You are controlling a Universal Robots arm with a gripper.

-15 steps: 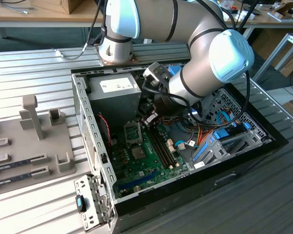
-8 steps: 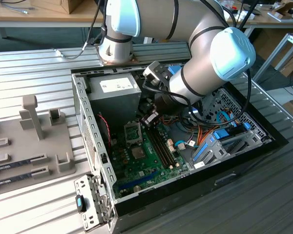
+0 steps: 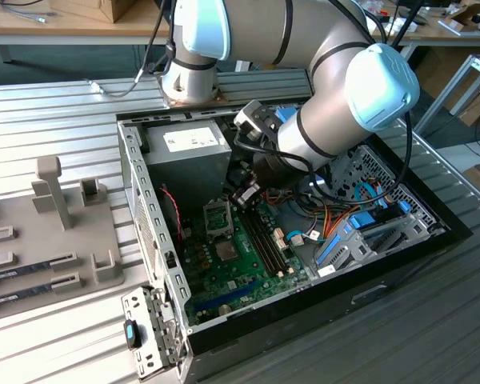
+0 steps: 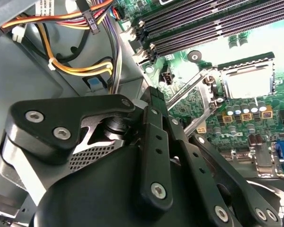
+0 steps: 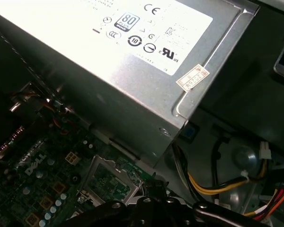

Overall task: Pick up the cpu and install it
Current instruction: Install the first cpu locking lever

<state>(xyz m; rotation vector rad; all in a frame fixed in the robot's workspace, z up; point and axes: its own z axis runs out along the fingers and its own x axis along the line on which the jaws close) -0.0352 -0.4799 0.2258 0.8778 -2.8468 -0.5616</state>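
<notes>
My gripper (image 3: pixel 248 194) hangs inside the open computer case (image 3: pixel 144 200), low over the green motherboard (image 3: pixel 232 276). It is just beyond the cpu socket (image 3: pixel 218 218), toward the exterior view's right. In the second wrist view the gripper (image 4: pixel 155 94) fills the foreground, and the socket (image 4: pixel 248 78) lies past it with its metal lever (image 4: pixel 189 90) swung up. The inside of the socket looks pale there and greenish in the first wrist view (image 5: pixel 109 182). The cpu itself is hidden; I cannot tell whether it lies in the socket.
A silver power supply (image 3: pixel 188 148) stands close behind the socket. Empty memory slots (image 3: pixel 264 236) flank it. Coloured cables (image 3: pixel 344 216) and blue drive brackets (image 3: pixel 360 232) crowd the case's right. A grey holder tray (image 3: pixel 56 232) carries memory sticks (image 3: pixel 32 268).
</notes>
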